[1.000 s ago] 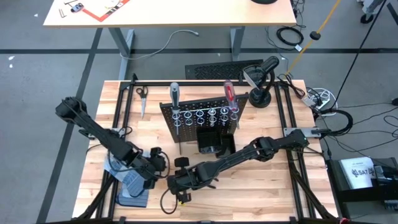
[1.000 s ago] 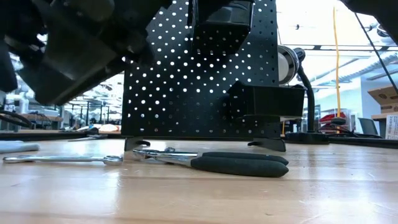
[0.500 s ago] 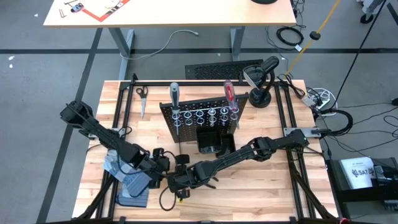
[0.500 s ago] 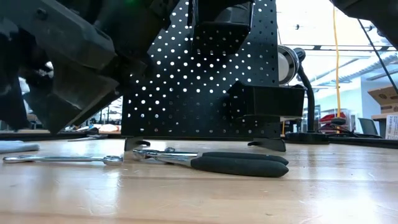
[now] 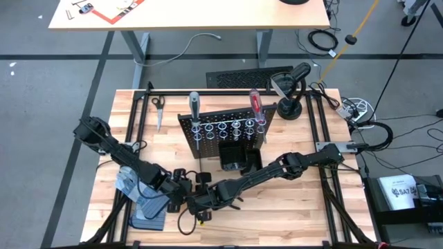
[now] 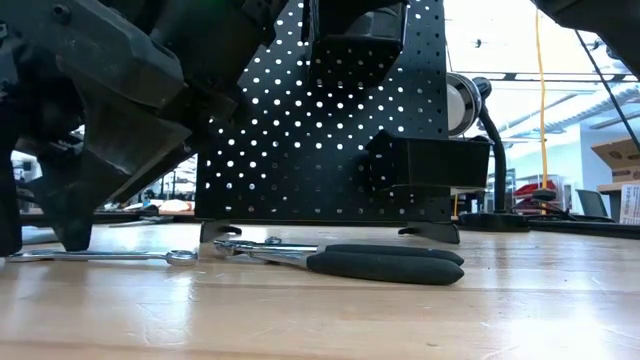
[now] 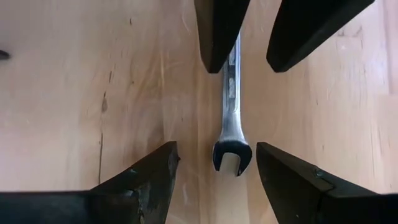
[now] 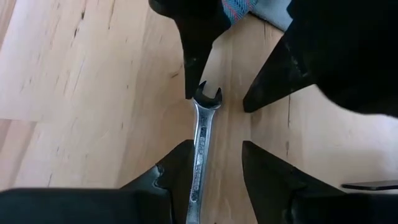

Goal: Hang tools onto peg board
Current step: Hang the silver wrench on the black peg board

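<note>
A slim silver wrench [image 7: 231, 106] is seen lying flat on the wooden surface [image 5: 291, 207], near its front edge and well in front of the peg board [image 5: 223, 131], in which the grey-handled screwdriver [image 5: 194, 105] and the red-handled screwdriver [image 5: 255, 104] are already stood. The pliers [image 6: 350, 261] are left on the surface to the right of the wrench, in front of the board. The left end effector [image 7: 214, 165] is held spread wide over the wrench's open jaw end, nothing gripped; the right end effector [image 8: 214, 165] is likewise held apart astride the shank from the opposite end, with nothing closed on. The wrench is judged stiff, light and smooth, so likely slippery and hard to lift from flat wood. A hold across the narrow shank near its middle is judged best, with the flat faces pinched so that rotation is avoided.
</note>
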`<action>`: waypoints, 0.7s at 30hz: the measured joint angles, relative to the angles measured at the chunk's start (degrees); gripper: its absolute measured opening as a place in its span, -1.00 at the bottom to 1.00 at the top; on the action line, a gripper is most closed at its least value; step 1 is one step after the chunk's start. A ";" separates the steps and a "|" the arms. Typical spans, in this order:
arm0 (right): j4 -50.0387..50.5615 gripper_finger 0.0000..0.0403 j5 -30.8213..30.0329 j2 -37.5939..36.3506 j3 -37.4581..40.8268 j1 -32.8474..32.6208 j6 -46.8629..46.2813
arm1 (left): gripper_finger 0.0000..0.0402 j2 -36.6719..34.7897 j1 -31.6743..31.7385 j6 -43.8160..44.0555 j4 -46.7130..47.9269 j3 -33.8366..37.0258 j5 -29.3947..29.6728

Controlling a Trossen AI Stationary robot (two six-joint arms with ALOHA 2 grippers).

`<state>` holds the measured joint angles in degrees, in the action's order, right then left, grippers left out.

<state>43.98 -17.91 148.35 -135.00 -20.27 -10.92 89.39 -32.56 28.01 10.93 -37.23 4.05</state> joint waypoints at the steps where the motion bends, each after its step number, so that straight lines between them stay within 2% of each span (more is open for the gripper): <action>1: 0.00 -0.37 0.00 0.00 0.01 0.00 0.00 | 0.14 0.17 0.02 -0.04 -0.18 0.00 0.00; 21: 0.05 -0.37 0.02 -0.02 0.02 0.02 -0.02 | 0.14 0.43 1.42 -0.35 -0.26 0.00 -0.85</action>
<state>44.03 -17.89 148.33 -134.98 -20.25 -10.94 89.82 -31.14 27.66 10.68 -37.23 3.20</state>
